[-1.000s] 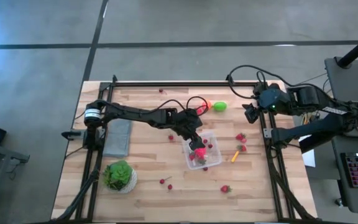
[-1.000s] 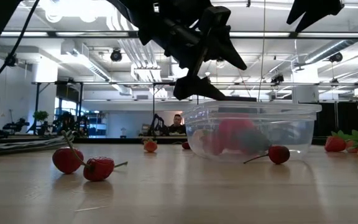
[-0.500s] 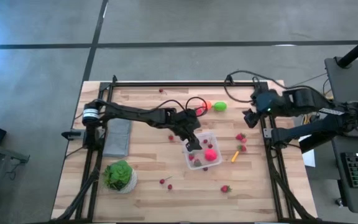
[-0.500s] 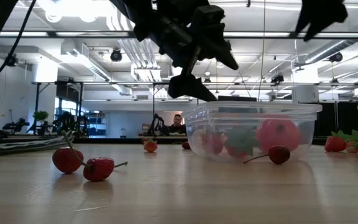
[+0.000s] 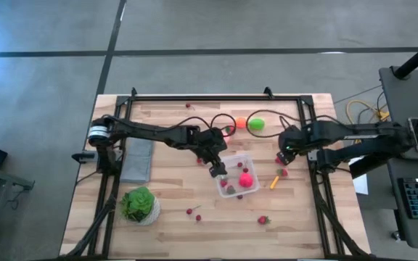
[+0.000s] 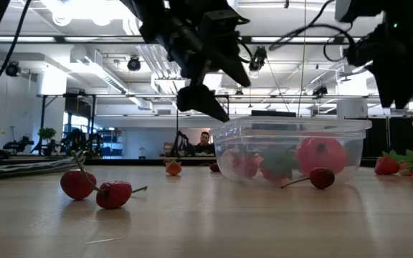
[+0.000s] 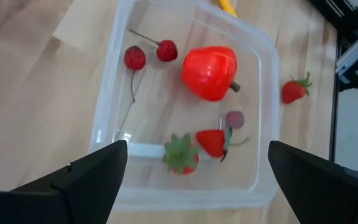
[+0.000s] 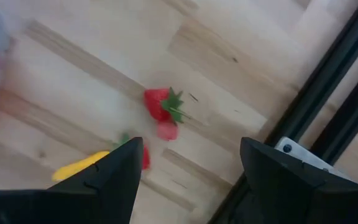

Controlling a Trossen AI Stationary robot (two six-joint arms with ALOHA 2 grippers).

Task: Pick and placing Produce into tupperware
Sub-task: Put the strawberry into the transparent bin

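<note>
Since a second back: red lump (image 7: 209,73) dropped from left gripper (image 5: 215,168) into box (image 5: 236,175); right gripper (image 5: 285,148) swung in from table edge to over the strawberries (image 8: 162,106).

Left: jaws spread wide, holding nothing, hanging just above box's left rim. Directly under it inside box: red lump, two cherries (image 7: 146,55), two strawberries, one small dull berry. Drop step done for that arm.

Right: jaws parted roughly halfway, nothing between them, poised over a strawberry cluster with yellow piece (image 8: 82,166) just beside. Not touching anything yet. Looks like next pick in progress on that side.

Still loose on table:
- orange lump (image 5: 241,123) and green lump (image 5: 256,124), beyond left gripper, toward far edge
- strawberry (image 5: 263,220) well off, toward near edge
- cherry pair (image 6: 95,188) near front, apart from box
- stray berry at far edge

Judged status: partway, five or six pieces boxed, at least as many out.

Next move needs:
- right: straight descent, centre one strawberry between fingers, close gently, small round piece likely to squirt out
- left: lift clear of box before right carries over, otherwise arms crowd same spot
- box light, rim bump could slide it
</note>
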